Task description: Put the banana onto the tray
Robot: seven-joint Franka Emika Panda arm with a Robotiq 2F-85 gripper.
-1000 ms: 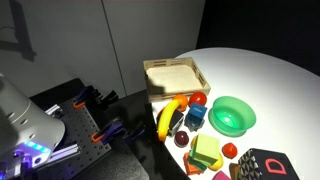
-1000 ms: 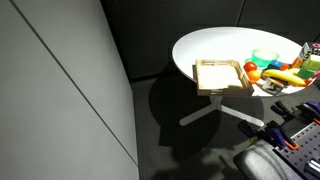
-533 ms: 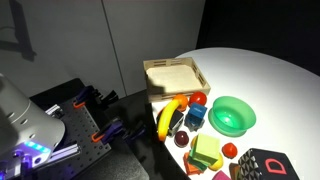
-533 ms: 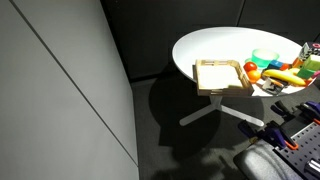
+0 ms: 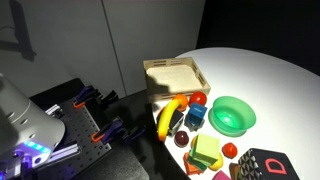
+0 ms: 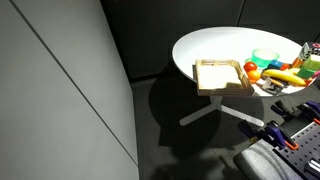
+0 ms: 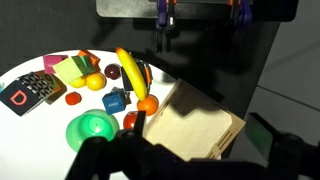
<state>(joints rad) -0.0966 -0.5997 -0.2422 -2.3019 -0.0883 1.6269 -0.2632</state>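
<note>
The yellow banana (image 5: 168, 118) lies near the white round table's edge, among toys, just in front of the light wooden tray (image 5: 175, 77). Both also show in an exterior view, banana (image 6: 281, 74) and tray (image 6: 217, 76). In the wrist view the banana (image 7: 130, 72) lies beyond an orange, and the tray (image 7: 195, 125) is empty below the camera. My gripper (image 7: 185, 152) shows only as dark fingers at the bottom of the wrist view. It is open and empty, above the tray's near side and apart from the banana.
A green bowl (image 5: 232, 115), an orange (image 7: 148, 104), a blue cube (image 7: 115, 101), a red fruit (image 5: 198, 99), yellow-green blocks (image 7: 75, 68) and a black box with a red mark (image 7: 27, 90) crowd the table round the banana. The table edge runs beside the tray.
</note>
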